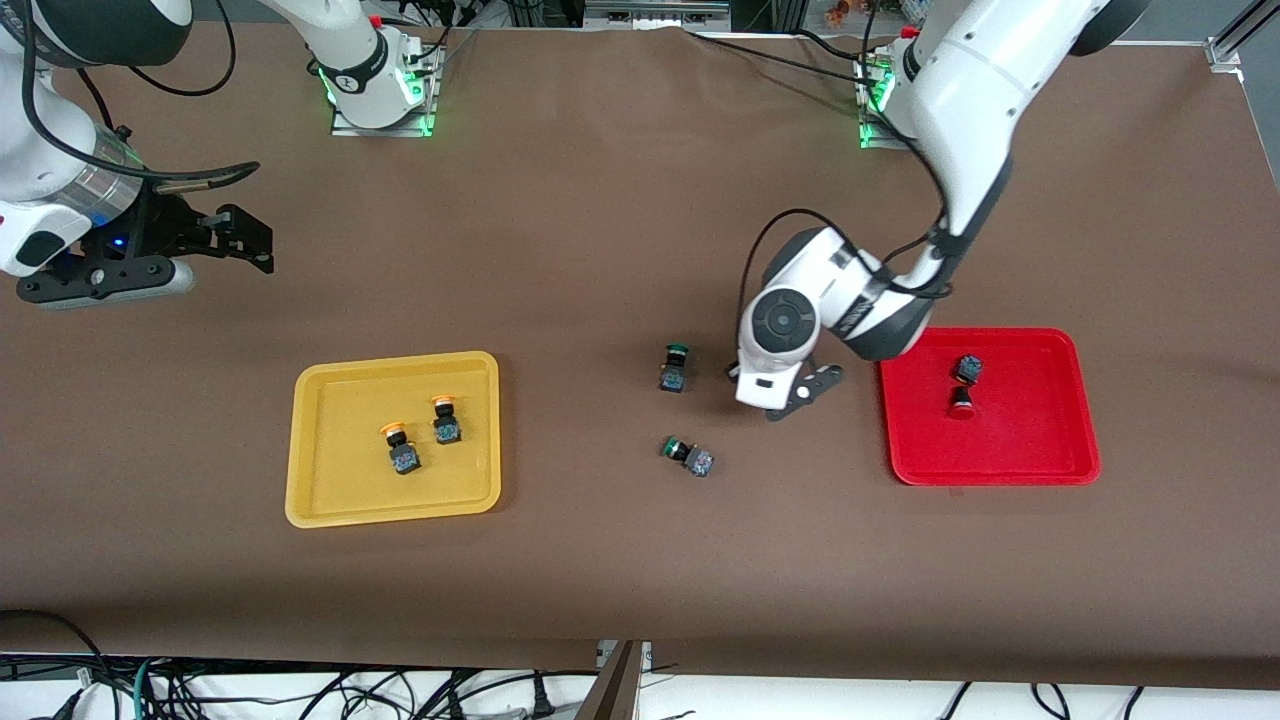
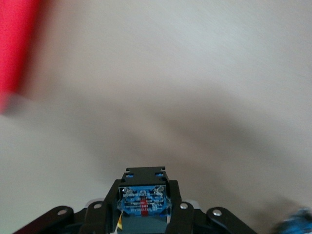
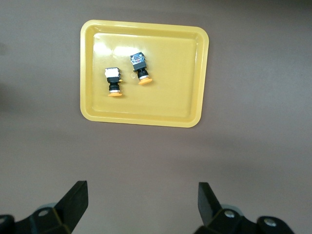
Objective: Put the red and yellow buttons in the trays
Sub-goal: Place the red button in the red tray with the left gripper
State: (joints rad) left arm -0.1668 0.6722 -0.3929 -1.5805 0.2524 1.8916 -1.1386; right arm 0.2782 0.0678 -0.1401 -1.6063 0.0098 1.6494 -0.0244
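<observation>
1. While nothing readable shows on anything nearest the front camera, the yellow tray lies there toward the right arm's end of the brown surface, with two yellow-capped buttons inside: one slightly nearer the camera, the other just beside it, the two apart from each other.
2. Near the middle of the surface lies a green-capped switch on its side; a second green-capped switch lies a little farther from the camera.
3. Toward the left arm's end sits the red tray, holding one red button on its side, cap toward the camera.
4. Left pincer is low over the bare surface between the farther green switch and the red tray, well short of the tray's rim. In the left wrist view its fingers are closed on a button whose blue end label carries small white print and a red mark; the print is too fine to read, and the cap is hidden, so its colour is uncertain.
5. Farthest off, the right pincer waits in the air over bare surface at the right arm's end, fingers spread wide and holding nothing, well apart from the yellow tray.
</observation>
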